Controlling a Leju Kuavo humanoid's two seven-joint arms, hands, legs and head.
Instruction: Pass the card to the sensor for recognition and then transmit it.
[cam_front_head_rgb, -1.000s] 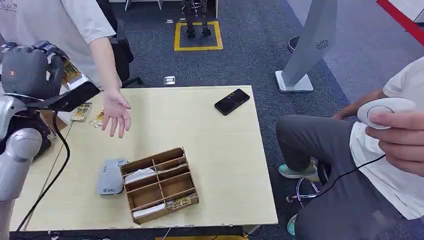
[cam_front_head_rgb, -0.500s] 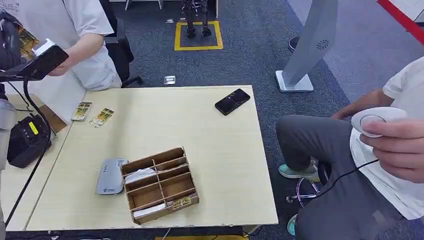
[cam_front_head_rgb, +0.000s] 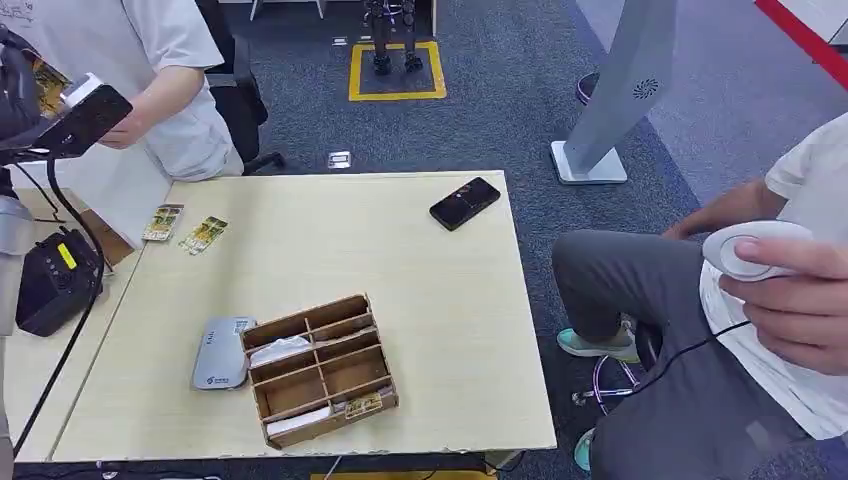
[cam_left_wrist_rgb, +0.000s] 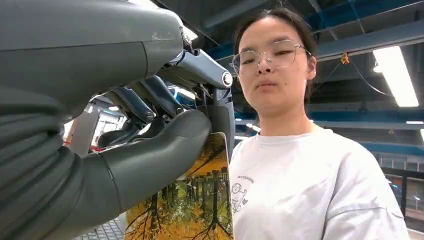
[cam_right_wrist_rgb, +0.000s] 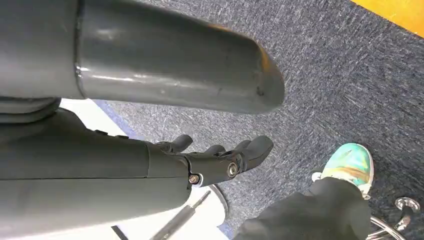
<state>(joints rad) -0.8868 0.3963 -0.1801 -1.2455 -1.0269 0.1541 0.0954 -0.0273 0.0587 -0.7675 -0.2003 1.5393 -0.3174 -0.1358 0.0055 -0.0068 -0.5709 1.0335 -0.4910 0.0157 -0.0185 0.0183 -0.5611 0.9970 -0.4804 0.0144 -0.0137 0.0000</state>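
In the left wrist view I see the card (cam_left_wrist_rgb: 192, 207), with a picture of yellow autumn trees, pinched by my left hand (cam_left_wrist_rgb: 150, 145): the thick grey thumb (cam_left_wrist_rgb: 155, 155) presses on its printed face and the darker fingers (cam_left_wrist_rgb: 150, 95) close on it from the other side, so the hand is clamped on the card. The part of the card under the thumb is hidden, and one edge of it is cut off by the border of the frame. Behind the card stands a person in a white T-shirt (cam_left_wrist_rgb: 310, 185). In the head view the left hand is at the upper left of the frame, mostly cut off, and a small part of the card shows beside a black device (cam_front_head_rgb: 80, 118) which the person's hand (cam_front_head_rgb: 125, 135) reaches. On the table (cam_front_head_rgb: 450, 330) I see a grey card reader (cam_front_head_rgb: 220, 353), just beside a wooden organizer (cam_front_head_rgb: 318, 368), two more cards (cam_front_head_rgb: 185, 229) and a black phone (cam_front_head_rgb: 464, 203). My right hand (cam_right_wrist_rgb: 215, 160) hangs over the carpet, its fingers loosely curled, a little apart and holding nothing.
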